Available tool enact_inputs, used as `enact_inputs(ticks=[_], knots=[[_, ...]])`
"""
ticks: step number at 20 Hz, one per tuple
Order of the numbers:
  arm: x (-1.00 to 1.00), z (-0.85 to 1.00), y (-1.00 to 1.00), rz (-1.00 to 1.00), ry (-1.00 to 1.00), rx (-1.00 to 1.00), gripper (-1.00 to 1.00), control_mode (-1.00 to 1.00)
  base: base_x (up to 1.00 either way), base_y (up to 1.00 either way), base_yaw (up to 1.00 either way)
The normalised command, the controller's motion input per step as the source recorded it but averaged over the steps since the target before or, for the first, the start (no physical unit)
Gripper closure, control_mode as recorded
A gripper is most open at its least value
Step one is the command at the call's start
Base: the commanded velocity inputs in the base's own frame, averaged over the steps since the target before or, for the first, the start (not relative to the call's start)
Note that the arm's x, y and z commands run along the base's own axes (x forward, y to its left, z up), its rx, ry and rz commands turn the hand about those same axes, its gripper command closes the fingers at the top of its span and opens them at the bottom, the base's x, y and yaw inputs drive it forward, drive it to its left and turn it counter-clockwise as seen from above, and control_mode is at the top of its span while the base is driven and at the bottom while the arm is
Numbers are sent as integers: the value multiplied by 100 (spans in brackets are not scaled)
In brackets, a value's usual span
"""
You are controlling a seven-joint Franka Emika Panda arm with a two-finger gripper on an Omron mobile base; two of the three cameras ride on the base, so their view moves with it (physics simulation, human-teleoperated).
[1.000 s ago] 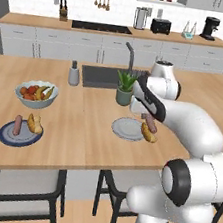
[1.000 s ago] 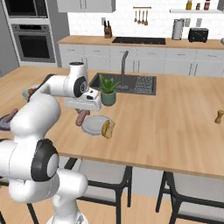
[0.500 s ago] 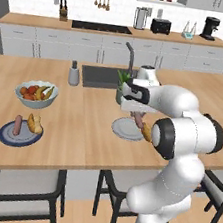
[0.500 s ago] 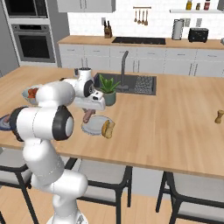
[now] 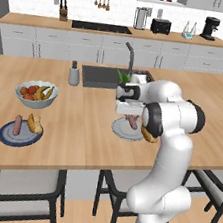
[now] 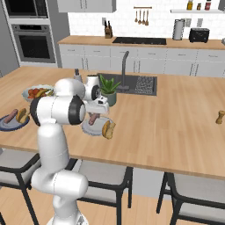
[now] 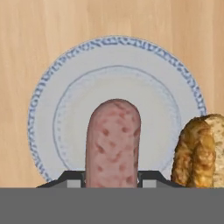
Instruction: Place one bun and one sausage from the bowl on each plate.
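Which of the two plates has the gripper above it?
The pale plate near the sink, with a bun at its edge. The gripper holds a sausage over it. The dark plate, by the fruit bowl, already carries both.

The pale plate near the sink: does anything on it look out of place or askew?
The bun sits on the edge of the pale plate, overhanging the rim onto the wooden counter. The sausage is gripped in the jaws above the plate's centre.
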Motion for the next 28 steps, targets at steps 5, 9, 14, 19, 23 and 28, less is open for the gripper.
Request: enact_inputs(ticks=[5, 9, 14, 19, 23, 28], knots=[[1, -44, 0, 0, 0, 0, 100, -100, 0, 0, 0], [1, -21, 0, 0, 0, 0, 100, -100, 0, 0, 0], [0, -2, 0, 0, 0, 0, -100, -100, 0, 0, 0], [-14, 0, 0, 0, 0, 0, -100, -100, 0, 0, 0], [-76, 24, 0, -1, 0, 0, -100, -100, 0, 0, 0], [-84, 52, 1, -1, 0, 0, -100, -100, 0, 0, 0]])
